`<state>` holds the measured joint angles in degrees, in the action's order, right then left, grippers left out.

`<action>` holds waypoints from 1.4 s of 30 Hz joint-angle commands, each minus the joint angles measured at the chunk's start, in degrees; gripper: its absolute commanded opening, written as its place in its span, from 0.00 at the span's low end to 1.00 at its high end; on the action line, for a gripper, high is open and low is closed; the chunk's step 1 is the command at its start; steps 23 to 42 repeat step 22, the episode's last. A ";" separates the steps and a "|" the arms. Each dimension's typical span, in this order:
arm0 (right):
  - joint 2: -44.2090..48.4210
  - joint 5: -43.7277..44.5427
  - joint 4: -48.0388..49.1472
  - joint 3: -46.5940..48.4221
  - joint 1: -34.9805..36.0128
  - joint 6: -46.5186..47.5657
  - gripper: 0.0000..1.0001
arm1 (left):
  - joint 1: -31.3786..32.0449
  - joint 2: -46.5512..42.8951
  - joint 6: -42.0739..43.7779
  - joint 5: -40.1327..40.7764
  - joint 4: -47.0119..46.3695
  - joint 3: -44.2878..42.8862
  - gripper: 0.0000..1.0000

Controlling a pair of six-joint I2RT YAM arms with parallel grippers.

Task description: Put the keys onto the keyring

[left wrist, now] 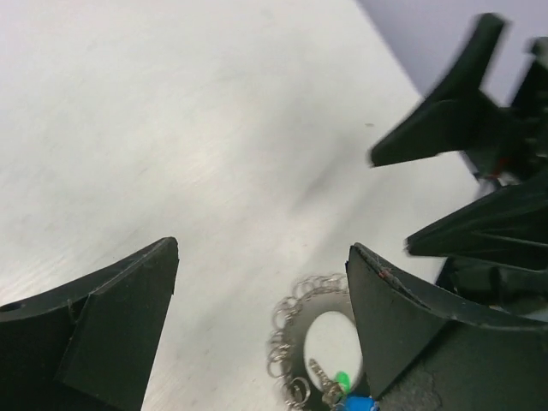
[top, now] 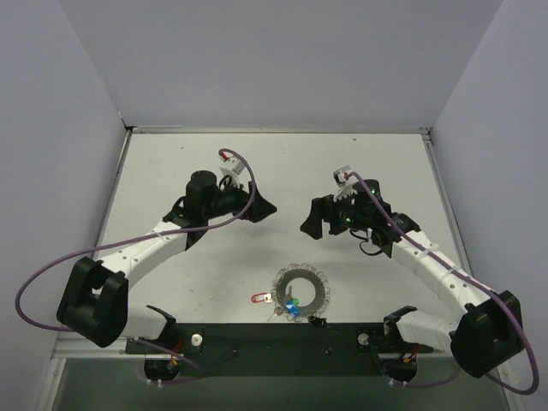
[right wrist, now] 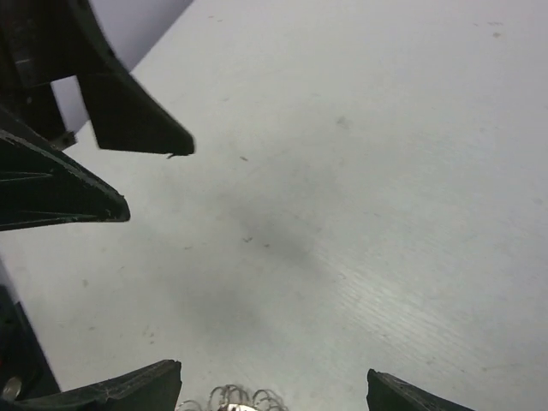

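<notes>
Slippage looms: keyring [top: 301,291] and keys [top: 293,306] lie at the near edge of the table [top: 171,180], left end effector [top: 261,208] and right end effector [top: 312,221] hover released and empty beyond, and a clumsy pinch could scatter them.

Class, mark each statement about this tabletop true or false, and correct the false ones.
1. The keyring lies flat on the table. True.
2. The left gripper grips the keyring. False: its jaws are open and empty, over bare table beyond the ring.
3. A red key lies outside the loop, to its left in the top view. True.
4. The right gripper has its jaws shut. False: they are open and hold nothing.
5. The blue key lies at the table's far edge. False: it sits at the loop's near side.
</notes>
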<state>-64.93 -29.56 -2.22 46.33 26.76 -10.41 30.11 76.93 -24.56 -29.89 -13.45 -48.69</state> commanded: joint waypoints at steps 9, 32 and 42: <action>-2.40 16.99 6.61 -6.42 -8.92 -11.47 0.92 | -5.76 3.58 -2.25 36.29 18.19 1.05 0.93; -0.30 23.40 7.14 -5.63 -9.63 -10.94 1.00 | -5.85 -1.51 1.61 42.17 14.25 5.26 0.92; -0.30 23.40 7.14 -5.63 -9.63 -10.94 1.00 | -5.85 -1.51 1.61 42.17 14.25 5.26 0.92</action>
